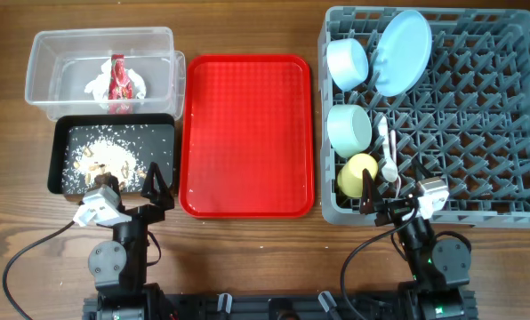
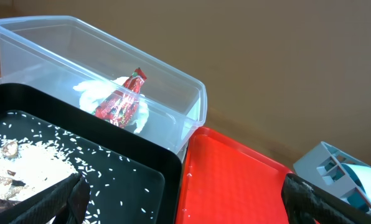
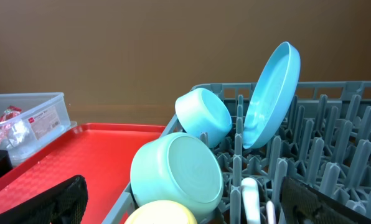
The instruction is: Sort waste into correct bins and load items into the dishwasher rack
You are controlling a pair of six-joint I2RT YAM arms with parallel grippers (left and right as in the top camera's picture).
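The grey dishwasher rack holds the pale blue plate upright, two pale blue bowls, the yellow cup and white cutlery. The crumpled white paper with red wrapper lies in the clear tub. Rice grains and brown scraps lie in the black tray. My left gripper is open and empty at the black tray's near right corner. My right gripper is open and empty at the rack's near left edge, by the cup. The wrist views show the same things: wrapper, bowl.
The flat red tray lies bare between the bins and the rack. Bare wooden tabletop runs along the far side. Cables trail by both arm bases at the near edge.
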